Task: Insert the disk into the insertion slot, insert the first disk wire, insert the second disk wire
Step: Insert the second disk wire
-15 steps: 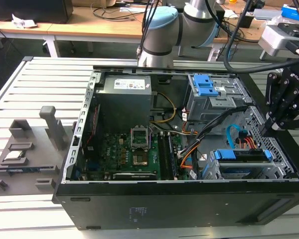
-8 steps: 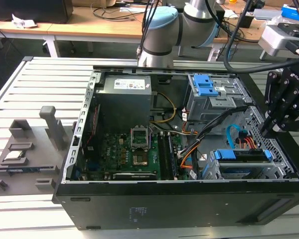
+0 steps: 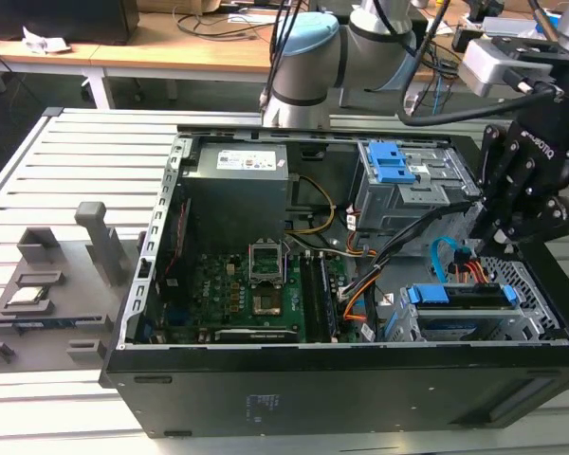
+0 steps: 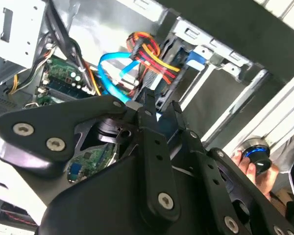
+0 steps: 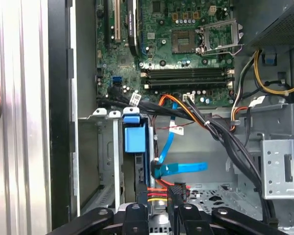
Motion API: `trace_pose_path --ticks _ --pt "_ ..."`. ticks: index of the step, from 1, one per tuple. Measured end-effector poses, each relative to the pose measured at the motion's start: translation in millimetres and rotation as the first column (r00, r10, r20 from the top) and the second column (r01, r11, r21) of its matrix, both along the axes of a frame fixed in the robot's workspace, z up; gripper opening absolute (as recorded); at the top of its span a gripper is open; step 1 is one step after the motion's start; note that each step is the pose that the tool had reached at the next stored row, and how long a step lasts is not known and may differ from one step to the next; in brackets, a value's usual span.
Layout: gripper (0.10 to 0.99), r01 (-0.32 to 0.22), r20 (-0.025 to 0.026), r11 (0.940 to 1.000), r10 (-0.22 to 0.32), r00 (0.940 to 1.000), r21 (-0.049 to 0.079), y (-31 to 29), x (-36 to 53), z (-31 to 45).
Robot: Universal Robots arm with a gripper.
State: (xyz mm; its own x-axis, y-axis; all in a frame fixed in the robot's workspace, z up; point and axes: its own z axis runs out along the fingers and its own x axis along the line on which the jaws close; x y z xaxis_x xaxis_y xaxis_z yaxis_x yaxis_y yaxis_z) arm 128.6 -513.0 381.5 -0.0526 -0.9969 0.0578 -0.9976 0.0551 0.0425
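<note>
The disk point(image 3: 460, 295), in its bright blue frame point(image 5: 134, 138), sits inside the insertion slot point(image 3: 526, 318), the low perforated silver cage at the case's near corner on the exterior view's right. A blue flat wire point(image 5: 180, 169) and a red, yellow and orange wire bundle point(image 4: 148, 53) run to the disk's rear edge. How deep their plugs sit cannot be told. My black gripper point(image 3: 493, 242) hovers just above those wires. Its fingertips point(image 4: 161, 105) stand a narrow gap apart with nothing seen between them, and a black plug point(image 5: 177, 191) lies just beyond them.
A taller grey cage with blue latches point(image 3: 398, 180) stands behind the slot. The motherboard point(image 3: 256, 284) and power supply point(image 3: 242, 194) take up the case's other side. Black cable bundles point(image 5: 225, 142) cross near the slot. A hand point(image 4: 250, 166) rests on a blue-ringed knob outside the case.
</note>
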Motion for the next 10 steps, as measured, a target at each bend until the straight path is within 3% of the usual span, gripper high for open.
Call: trace_pose_path --ticks 4,7,10 --pt "0.302 0.0 0.0 1.0 0.0 1.0 -0.001 1.0 -16.6 -6.8" --pt "0.302 0.0 0.0 1.0 0.0 1.0 -0.005 1.0 -20.2 -13.4" --pt "0.302 0.0 0.0 1.0 0.0 1.0 -0.007 1.0 -20.3 -13.5"
